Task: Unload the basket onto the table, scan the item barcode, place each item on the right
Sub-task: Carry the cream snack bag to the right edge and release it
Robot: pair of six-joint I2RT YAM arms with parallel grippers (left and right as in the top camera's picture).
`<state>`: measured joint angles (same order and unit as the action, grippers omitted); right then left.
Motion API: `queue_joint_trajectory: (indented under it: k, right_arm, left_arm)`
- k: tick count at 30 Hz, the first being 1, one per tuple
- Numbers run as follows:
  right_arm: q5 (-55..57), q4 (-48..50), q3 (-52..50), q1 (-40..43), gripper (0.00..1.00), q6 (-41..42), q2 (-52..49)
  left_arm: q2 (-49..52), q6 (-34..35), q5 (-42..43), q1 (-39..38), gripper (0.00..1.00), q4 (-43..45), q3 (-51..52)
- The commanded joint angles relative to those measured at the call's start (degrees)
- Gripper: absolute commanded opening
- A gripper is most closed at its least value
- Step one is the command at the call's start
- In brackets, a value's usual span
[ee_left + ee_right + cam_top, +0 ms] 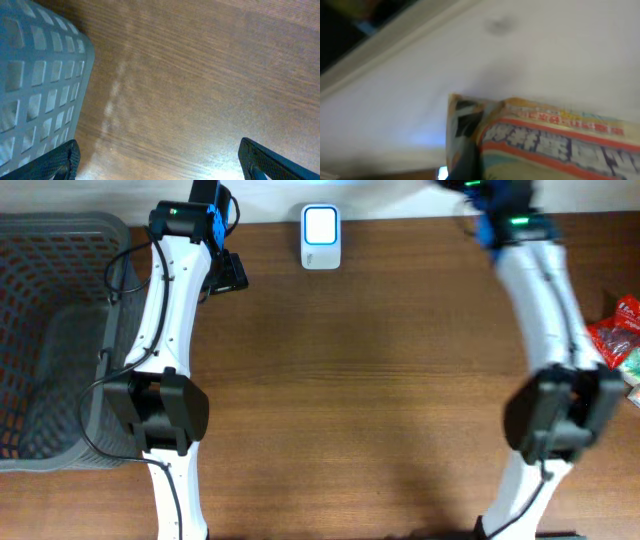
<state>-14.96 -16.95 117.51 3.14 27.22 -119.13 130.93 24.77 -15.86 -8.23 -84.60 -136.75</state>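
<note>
Our right end effector [469, 160] is clamped on the yellow-and-orange printed plastic packet [555, 145], held above the brown wooden surface [380, 380], right of the white box-shaped scanner [320, 237]. Our left end effector [162, 162] stands wide apart, left of that scanner.

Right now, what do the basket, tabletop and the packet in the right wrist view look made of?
Basket: moulded plastic, grey, matte, going by the square-holed lattice walls.
Tabletop: brown wood grain with a satin sheen. Solid wood or laminate, can't tell.
Packet: likely glossy printed plastic film, with bright print and a creased edge. The view is blurred.
</note>
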Motion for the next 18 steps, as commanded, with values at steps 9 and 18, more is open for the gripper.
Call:
queue_joint_trajectory:
  k: [9, 18]
  right_arm:
    - [1.92, -32.98, -4.57, 29.81, 0.04, -22.45, -1.03]
    - [1.66, -34.12, -7.78, 34.86, 0.99, -14.45, 5.33]
  left_arm:
    - [-0.44, 0.7, 0.04, 0.04, 0.99, 0.13, 0.22]
    - [-0.44, 0.7, 0.02, 0.04, 0.99, 0.13, 0.22]
